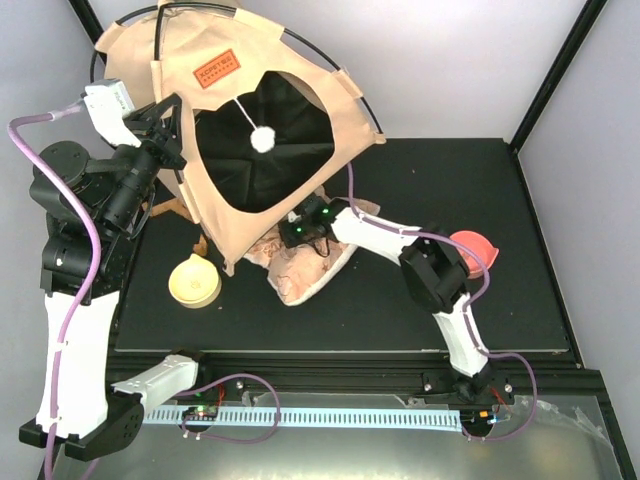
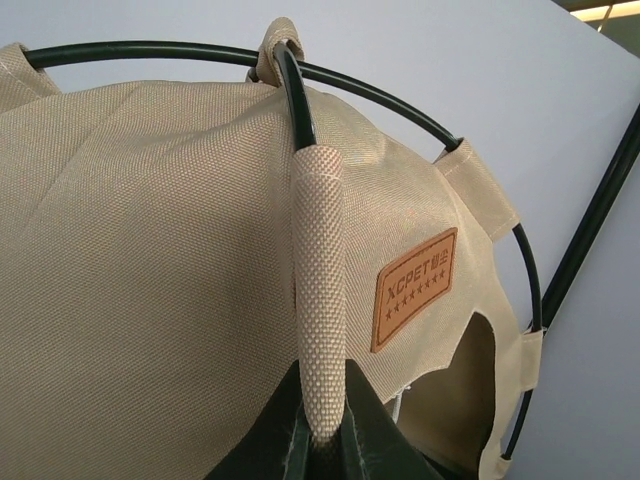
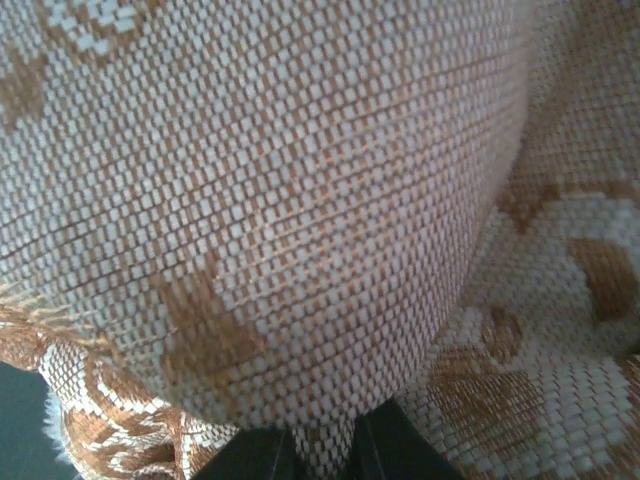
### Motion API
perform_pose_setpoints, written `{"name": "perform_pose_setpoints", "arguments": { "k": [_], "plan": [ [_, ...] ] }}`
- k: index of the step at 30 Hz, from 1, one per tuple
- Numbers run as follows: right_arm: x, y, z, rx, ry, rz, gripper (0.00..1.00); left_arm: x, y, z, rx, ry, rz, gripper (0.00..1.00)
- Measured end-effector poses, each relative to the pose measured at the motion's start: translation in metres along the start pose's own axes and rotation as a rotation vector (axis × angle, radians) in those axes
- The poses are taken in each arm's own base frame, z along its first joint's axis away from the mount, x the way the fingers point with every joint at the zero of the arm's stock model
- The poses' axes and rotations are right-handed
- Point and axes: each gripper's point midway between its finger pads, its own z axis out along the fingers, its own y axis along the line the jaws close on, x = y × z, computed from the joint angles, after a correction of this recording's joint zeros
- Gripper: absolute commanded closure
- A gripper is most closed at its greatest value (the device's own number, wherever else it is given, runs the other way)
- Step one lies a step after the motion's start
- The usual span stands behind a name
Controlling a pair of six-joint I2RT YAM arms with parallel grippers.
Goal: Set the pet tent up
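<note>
L grip (image 1: 172, 128): clenched on pet tent (image 1: 240, 165) pole sleeve, upper left of top view.
R grip (image 3: 322, 452): pinching floral cushion (image 3: 300, 200) fold, mid-frame, below tent.

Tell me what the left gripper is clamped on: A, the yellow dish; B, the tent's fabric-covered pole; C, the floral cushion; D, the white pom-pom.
B: in the left wrist view, the left gripper is shut around the tan pole sleeve of the pet tent, just below where the bare black pole comes out.
</note>
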Motion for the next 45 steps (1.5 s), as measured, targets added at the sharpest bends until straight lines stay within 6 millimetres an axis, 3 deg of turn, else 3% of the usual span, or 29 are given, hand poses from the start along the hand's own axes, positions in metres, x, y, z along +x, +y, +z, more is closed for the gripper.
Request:
{"name": "perform_pose_setpoints", "arguments": {
  "k": [4,8,11,16,21,26,29,34,37,40,42,43,45],
  "plan": [
    [0.009,-0.021,-0.041,0.007,-0.050,0.043,0.89,0.001,0.000,0.000,-0.001,0.003,0.002,0.98],
    [0.019,-0.057,-0.119,0.046,-0.140,0.089,0.90,0.004,0.002,0.002,-0.002,0.008,0.000,0.98],
    [0.026,-0.062,-0.168,0.055,-0.208,0.077,0.90,0.012,0.004,0.007,-0.002,0.019,0.000,0.98],
    [0.071,-0.038,-0.219,-0.051,-0.216,-0.030,0.90,0.040,0.010,0.027,0.014,0.061,0.001,0.98],
    [0.129,0.001,-0.257,-0.278,-0.128,-0.138,0.94,0.075,0.015,0.065,0.055,0.126,0.013,0.99],
    [0.177,0.048,-0.283,-0.507,-0.019,-0.243,0.97,0.126,0.018,0.104,0.144,0.206,0.029,0.98],
    [0.199,0.066,-0.303,-0.608,0.020,-0.292,0.97,0.157,0.015,0.119,0.198,0.256,0.031,0.99],
    [0.202,0.071,-0.346,-0.639,-0.064,-0.332,0.97,0.210,-0.003,0.127,0.295,0.353,0.019,0.98],
    [0.186,0.074,-0.378,-0.610,-0.154,-0.385,0.99,0.252,-0.019,0.125,0.358,0.426,0.021,0.98],
    [0.172,0.072,-0.393,-0.559,-0.224,-0.434,0.99,0.288,-0.028,0.127,0.406,0.484,0.033,0.98],
    [0.167,0.068,-0.387,-0.523,-0.229,-0.457,0.98,0.306,-0.033,0.131,0.444,0.501,0.041,0.85],
    [0.167,0.067,-0.382,-0.511,-0.218,-0.465,0.97,0.314,-0.034,0.136,0.465,0.501,0.048,0.56],
    [0.169,0.063,-0.362,-0.493,-0.179,-0.479,0.90,0.324,-0.034,0.143,0.484,0.494,0.068,0.16]
  ]
}}
